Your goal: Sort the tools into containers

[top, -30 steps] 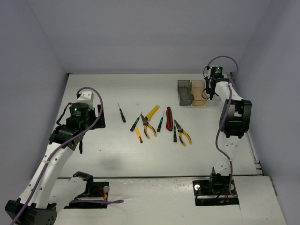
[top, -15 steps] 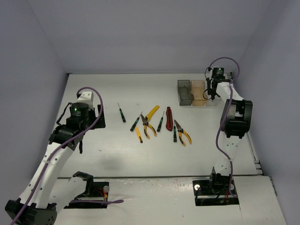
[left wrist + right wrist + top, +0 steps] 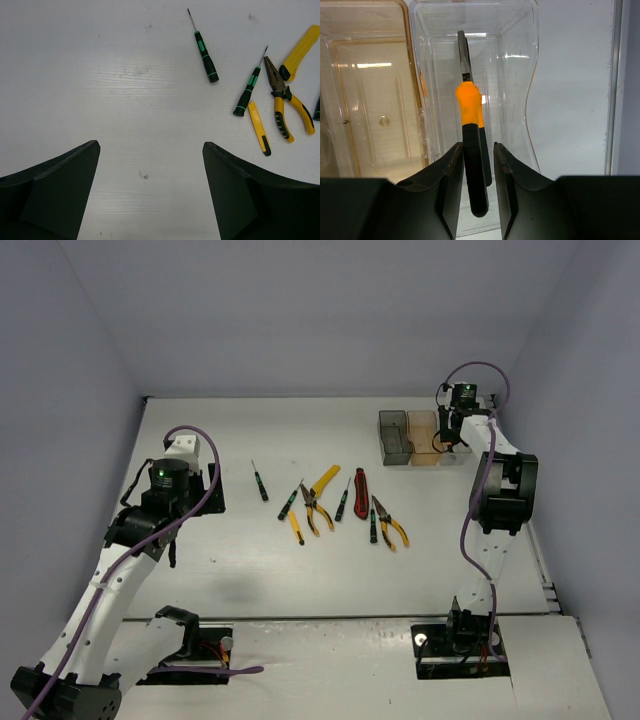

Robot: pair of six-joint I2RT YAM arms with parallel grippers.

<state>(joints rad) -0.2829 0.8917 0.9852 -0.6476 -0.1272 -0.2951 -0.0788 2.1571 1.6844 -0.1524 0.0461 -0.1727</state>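
Right claw (image 3: 478, 150): we are recording it as open around the black grip of the orange-and-black pliers (image 3: 468, 105). The metal nose is pointing away from the wrist camera and over the clear bin (image 3: 520, 75); whether the nose is touching the bin floor, we cannot tell.

Amber bin (image 3: 370, 100): we are noting it just beside the clear bin, on its left in the wrist view. In the top view, the dark grey bin (image 3: 393, 436) is standing next along on the amber bin's other side.

Left claw (image 3: 150, 170): we are logging it as spread wide and holding nothing, hovering over bare tabletop (image 3: 115, 75).

Lying on the tabletop between the arms, we are counting:
- four black-green screwdrivers (image 3: 343, 502), with the leftmost screwdriver (image 3: 260, 483) lying apart from the cluster
- left yellow-handled pliers (image 3: 315, 510)
- right yellow-handled pliers (image 3: 392, 527)
- yellow utility knife (image 3: 325, 480)
- red utility knife (image 3: 361, 492)
- small yellow-and-black piece (image 3: 296, 528), which we cannot identify
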